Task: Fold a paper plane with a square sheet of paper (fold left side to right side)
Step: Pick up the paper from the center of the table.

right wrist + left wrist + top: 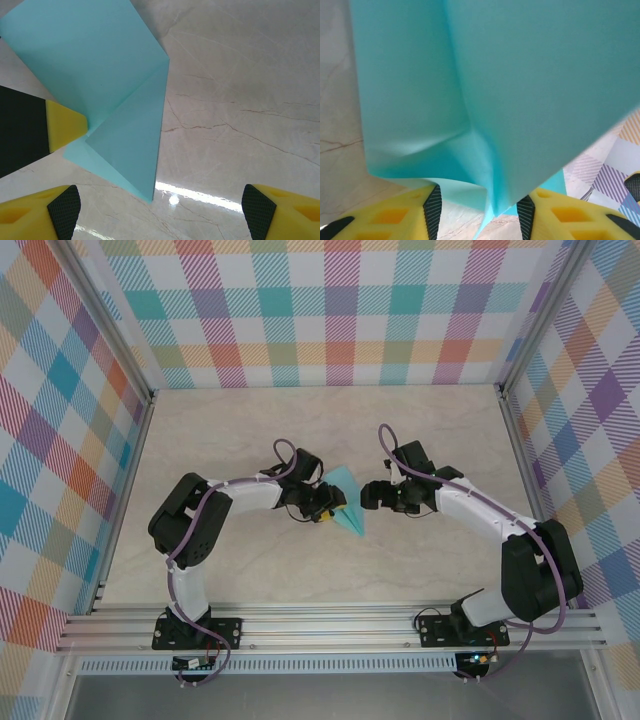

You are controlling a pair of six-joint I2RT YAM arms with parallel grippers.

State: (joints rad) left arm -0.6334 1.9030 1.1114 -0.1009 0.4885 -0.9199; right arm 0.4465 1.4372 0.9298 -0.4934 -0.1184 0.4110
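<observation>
Rail [330,625], one, at the near edge, carrying two arm bases. Grippers, two. Left gripper [328,508]: the left wrist view has its jaws part-way apart either side of a raised fold; whether they pinch it cannot be told. Right gripper [368,495]: jaws spread wide, holding nothing, just beside the paper's right edge. Sheet of paper [350,515], one, light turquoise, partly folded, lying mid-table between the two grippers. The right wrist view best gives its overlapping flaps and pointed lower tip, with one of the left fingers [65,127] touching it. Table [420,430], one, pale marble. Checked walls [340,310], three sides.
</observation>
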